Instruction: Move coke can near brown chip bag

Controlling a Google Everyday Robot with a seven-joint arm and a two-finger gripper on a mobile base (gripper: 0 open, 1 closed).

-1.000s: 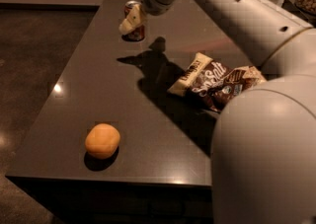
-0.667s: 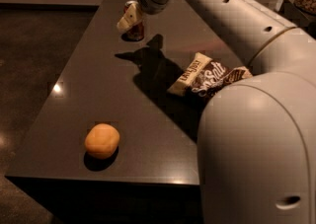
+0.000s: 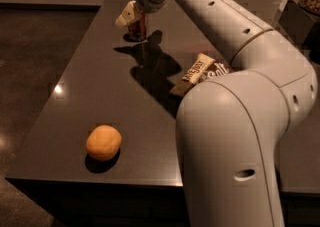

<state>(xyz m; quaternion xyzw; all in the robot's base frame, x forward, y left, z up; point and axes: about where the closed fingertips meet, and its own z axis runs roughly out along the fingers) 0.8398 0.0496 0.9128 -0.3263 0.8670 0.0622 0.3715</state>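
The coke can (image 3: 136,29), small and red-brown, stands upright near the far left part of the dark table (image 3: 100,86). My gripper (image 3: 131,19) is right at the can, reaching down over its top and left side and hiding part of it. The brown chip bag (image 3: 199,72), dark brown with a cream end and white lettering, lies mid-table to the right of the can and well apart from it. My arm's big elbow segment hides the bag's right half.
An orange (image 3: 103,142) sits near the table's front left edge. My arm's large white elbow (image 3: 240,136) fills the front right of the view. A dark container (image 3: 300,16) stands at the far right. Dark floor lies left of the table.
The elbow has swung further into view and covers more of the chip bag. The gripper stays at the can, which has not visibly moved.
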